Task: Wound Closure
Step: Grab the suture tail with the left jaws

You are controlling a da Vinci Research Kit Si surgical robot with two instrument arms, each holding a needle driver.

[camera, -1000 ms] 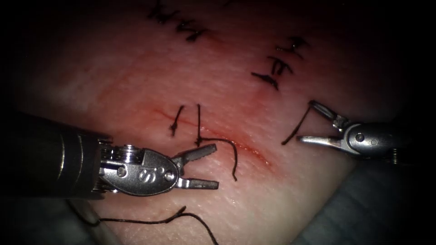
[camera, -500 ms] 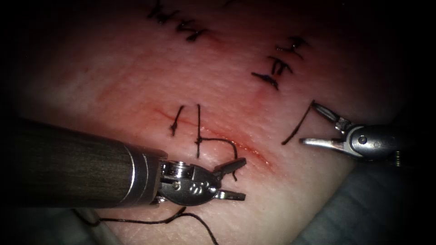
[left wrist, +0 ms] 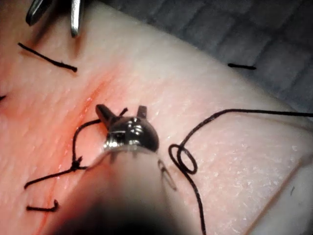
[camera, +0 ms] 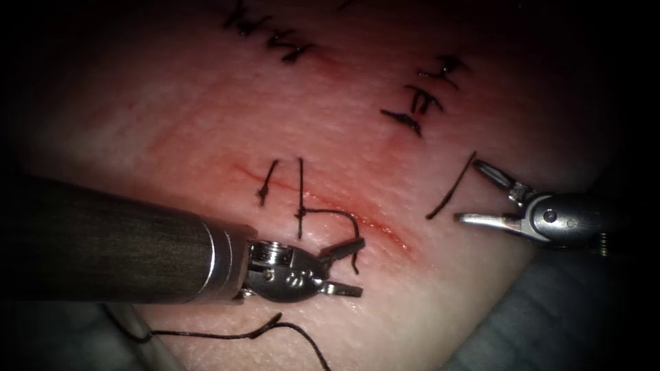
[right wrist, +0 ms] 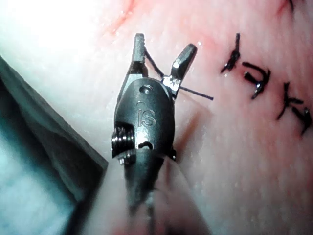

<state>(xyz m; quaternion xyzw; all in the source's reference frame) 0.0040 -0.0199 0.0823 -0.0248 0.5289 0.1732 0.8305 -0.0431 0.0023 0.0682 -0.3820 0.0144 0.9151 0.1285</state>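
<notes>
**Two open tools over a partly closed cut**

Two steel needle drivers hang over the pale pink slab of tissue (camera: pixel 206 103), and neither grips anything. The left arm's tool (camera: pixel 349 266), on its dark ribbed shaft, has advanced in the last second toward the loose tail of dark thread (camera: pixel 350 230) that curls out of the newest knot; its jaws stand parted on either side of that tail's end, not clamped on it. In the left wrist view the same tool (left wrist: pixel 121 111) sits with the tail running just behind its tips.

The right arm's tool (camera: pixel 474 192) waits at the tissue's right edge with its jaws spread wide and empty. A short cut piece of black thread (camera: pixel 450 187) lies loose just beside its upper jaw; from the right wrist view this tool (right wrist: pixel 161 54) has that piece crossing behind its open jaws, held by neither.

The thin red cut (camera: pixel 385 230) runs slantwise across the tissue. Two dark stitches (camera: pixel 285 185) already cross its left part, the second one knotted, while the stretch to the right of the knot looks unstitched, with red fluid along it. Older rows of trimmed dark stitches (camera: pixel 419 96) sit farther back. A long dark strand of thread (camera: pixel 234 335) trails along the near edge. I cannot make out the curved needle, so where it lies cannot be told.
</notes>
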